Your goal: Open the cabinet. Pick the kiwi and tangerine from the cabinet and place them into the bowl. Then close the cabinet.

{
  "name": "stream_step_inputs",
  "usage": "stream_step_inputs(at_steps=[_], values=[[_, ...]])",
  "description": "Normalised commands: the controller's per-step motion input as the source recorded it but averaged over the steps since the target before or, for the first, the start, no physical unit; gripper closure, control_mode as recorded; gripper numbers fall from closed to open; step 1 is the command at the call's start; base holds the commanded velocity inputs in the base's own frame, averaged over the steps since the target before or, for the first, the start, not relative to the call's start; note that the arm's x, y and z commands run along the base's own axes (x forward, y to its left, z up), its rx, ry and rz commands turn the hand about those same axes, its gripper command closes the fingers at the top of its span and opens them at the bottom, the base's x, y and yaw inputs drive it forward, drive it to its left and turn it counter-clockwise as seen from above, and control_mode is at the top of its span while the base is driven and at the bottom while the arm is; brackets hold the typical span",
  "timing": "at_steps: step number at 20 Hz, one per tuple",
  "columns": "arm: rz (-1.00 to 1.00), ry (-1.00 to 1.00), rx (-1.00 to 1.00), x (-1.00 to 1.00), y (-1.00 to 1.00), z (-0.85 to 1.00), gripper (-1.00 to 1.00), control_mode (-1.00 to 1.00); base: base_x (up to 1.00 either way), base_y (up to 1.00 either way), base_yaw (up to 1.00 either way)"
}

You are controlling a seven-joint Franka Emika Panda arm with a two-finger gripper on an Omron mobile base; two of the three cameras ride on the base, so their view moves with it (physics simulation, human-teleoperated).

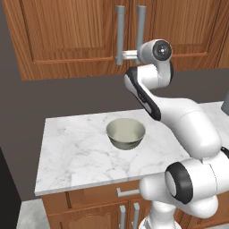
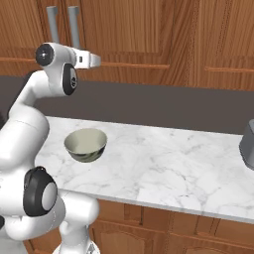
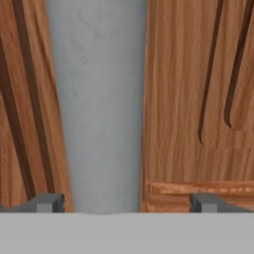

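Observation:
The cabinet (image 1: 67,36) (image 2: 149,30) hangs above the counter with both panelled doors shut. The kiwi and the tangerine are hidden. My gripper (image 1: 119,58) (image 2: 97,61) is raised to the lower end of the grey bar handles. In the hand view, one handle (image 3: 99,99) runs straight up between the two fingertips, and my gripper (image 3: 127,202) is open around it, gripping nothing. The grey-beige bowl (image 1: 126,133) (image 2: 86,144) stands empty on the counter below the arm.
The marble counter (image 1: 76,152) (image 2: 163,163) stretches to the right. A dark grey appliance (image 2: 248,144) stands at its far right edge. Below are lower cabinets with short grey handles (image 1: 127,192).

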Motion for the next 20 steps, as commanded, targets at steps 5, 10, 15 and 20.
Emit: stream_step_inputs(at_steps=[5, 10, 15, 20], values=[[0.0, 0.02, 0.01, 0.65, 0.0, -0.11, -1.0, -1.0, 0.0, 0.0, 0.0], [0.0, 0.0, 0.0, 0.25, 0.0, -0.05, 1.0, -1.0, 0.0, 0.0, 0.0], [0.0, 0.0, 0.0, 0.0, 0.0, 0.0, 1.0, -1.0, 0.0, 0.0, 0.0], [0.0, 0.0, 0.0, 0.0, 0.0, 0.0, 1.0, -1.0, 0.0, 0.0, 0.0]])
